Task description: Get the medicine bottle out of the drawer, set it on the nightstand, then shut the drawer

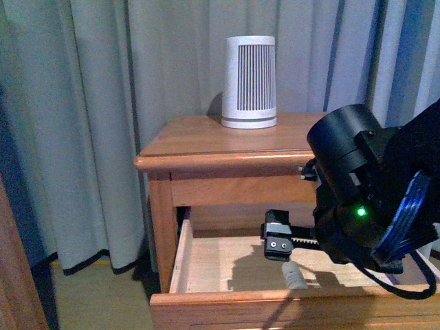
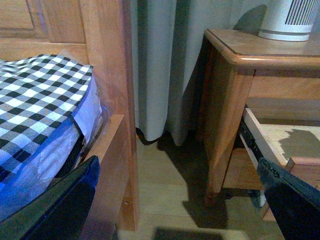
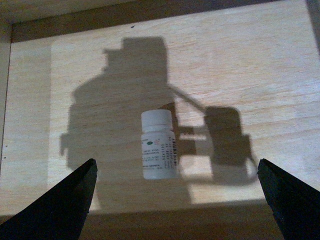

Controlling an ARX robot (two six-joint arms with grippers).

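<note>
The bottle (image 3: pixel 159 145) lies on its side on the pale floor of the open drawer (image 1: pixel 180 256), between the spread fingers of the right gripper (image 3: pixel 176 167); a one-sided touch could roll it away. The left gripper (image 2: pixel 177 165) hangs released by the bed (image 2: pixel 45 100). The varnished nightstand (image 1: pixel 206 141) top carries a ribbed device (image 1: pixel 249 72), curtains (image 1: pixel 89 103) behind.

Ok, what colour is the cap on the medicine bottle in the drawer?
White, like the medicine bottle itself. The cap shows best in the right wrist view.
</note>
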